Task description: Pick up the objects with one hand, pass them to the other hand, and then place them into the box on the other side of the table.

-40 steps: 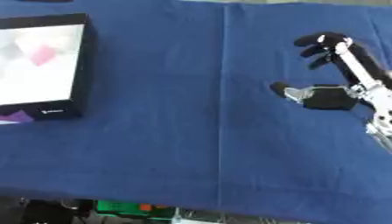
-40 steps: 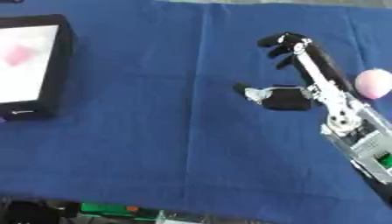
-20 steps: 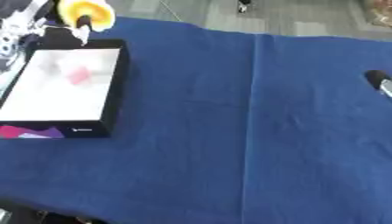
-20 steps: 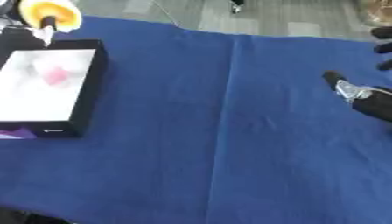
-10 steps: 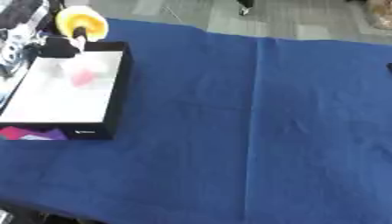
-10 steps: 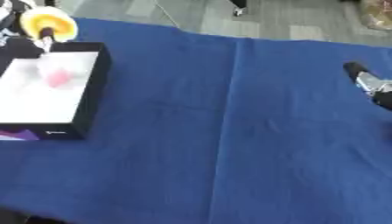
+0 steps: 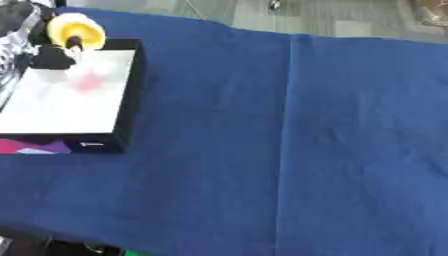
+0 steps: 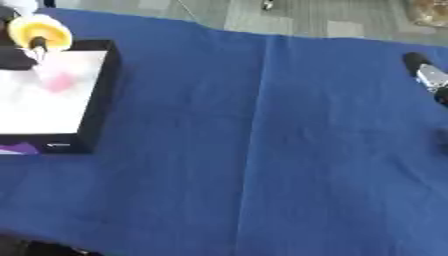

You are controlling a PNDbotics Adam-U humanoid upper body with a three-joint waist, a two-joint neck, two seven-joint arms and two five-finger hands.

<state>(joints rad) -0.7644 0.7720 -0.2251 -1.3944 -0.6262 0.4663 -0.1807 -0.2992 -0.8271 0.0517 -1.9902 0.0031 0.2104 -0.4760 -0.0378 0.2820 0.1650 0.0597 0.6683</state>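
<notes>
Barely legible white mark on box (image 7: 122, 112) front.

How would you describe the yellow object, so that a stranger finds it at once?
Look at the black-walled box at the left edge of the blue cloth. At its far corner the left hand holds a round yellow object; the only other thing there is a flat pink patch inside the box.

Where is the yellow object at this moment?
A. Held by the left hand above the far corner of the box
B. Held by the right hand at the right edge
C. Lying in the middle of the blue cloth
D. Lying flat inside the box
A: the left hand grips the yellow object over the far edge of the box.
</notes>
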